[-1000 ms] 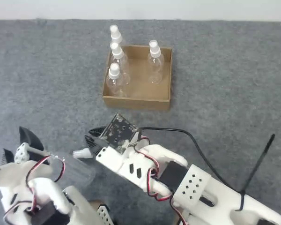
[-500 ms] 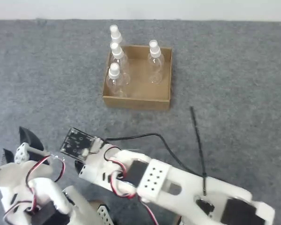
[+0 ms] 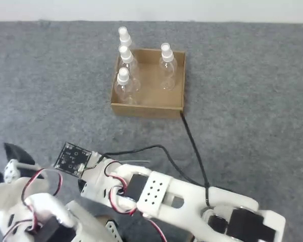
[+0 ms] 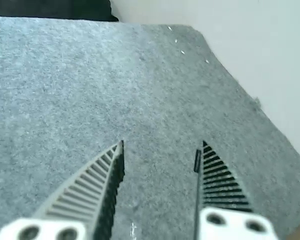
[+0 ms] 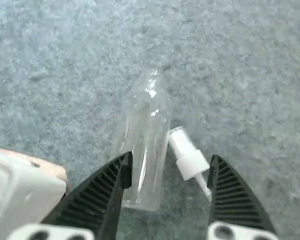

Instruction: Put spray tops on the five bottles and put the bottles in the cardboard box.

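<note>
The bottle (image 5: 142, 150) lay on its side on the mat (image 5: 240, 60), spray top (image 5: 187, 159) loose just beside it, both below the spread jaws of my right pincer (image 5: 170, 159), presumably to grab one; my left pincer (image 4: 162, 147) gaped empty.

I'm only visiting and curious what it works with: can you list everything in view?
carpet: one, grey, covering the table.
cardboard box: one, brown, far side.
capped bottles: four, clear with white tops, upright at the box.
uncapped bottle: one, clear, lying on the carpet.
loose spray top: one, white, beside that bottle.
cable: one, black, running to the right arm.
left gripper: one, black, open over bare carpet.
right gripper: one, black, open above uncapped bottle and top.
</note>
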Available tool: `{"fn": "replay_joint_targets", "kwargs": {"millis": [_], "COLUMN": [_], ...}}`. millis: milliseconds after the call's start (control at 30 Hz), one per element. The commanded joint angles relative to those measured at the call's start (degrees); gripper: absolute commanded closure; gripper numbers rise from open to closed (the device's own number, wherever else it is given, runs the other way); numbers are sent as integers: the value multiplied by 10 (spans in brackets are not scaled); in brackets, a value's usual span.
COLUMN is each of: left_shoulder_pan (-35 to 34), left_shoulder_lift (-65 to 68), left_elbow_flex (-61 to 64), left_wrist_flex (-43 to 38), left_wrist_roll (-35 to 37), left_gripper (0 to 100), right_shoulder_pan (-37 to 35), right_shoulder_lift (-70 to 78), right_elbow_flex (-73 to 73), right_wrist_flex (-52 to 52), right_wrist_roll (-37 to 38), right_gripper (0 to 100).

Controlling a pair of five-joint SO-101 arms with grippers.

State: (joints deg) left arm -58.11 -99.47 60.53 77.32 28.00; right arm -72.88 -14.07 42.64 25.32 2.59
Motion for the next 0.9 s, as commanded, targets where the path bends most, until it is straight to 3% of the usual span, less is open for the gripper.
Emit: {"fn": "replay_joint_targets", "kwargs": {"millis": [0,500,867], "left_shoulder_pan": [-9,-9,-9], "left_shoulder_lift": [3,3,3], "left_elbow_flex": [-17,-1,0], "left_wrist_flex": [-25,-90,-89], "left_wrist_roll": [11,11,11], "left_gripper": [783,786,786], "right_shoulder_pan": [-20,-18,36], "right_shoulder_lift": [16,149,247], "right_elbow_flex": [-44,-125,-185], "right_wrist_flex": [-18,-18,-13], "right_wrist_roll": [7,7,8], "right_gripper": [783,783,783]}}
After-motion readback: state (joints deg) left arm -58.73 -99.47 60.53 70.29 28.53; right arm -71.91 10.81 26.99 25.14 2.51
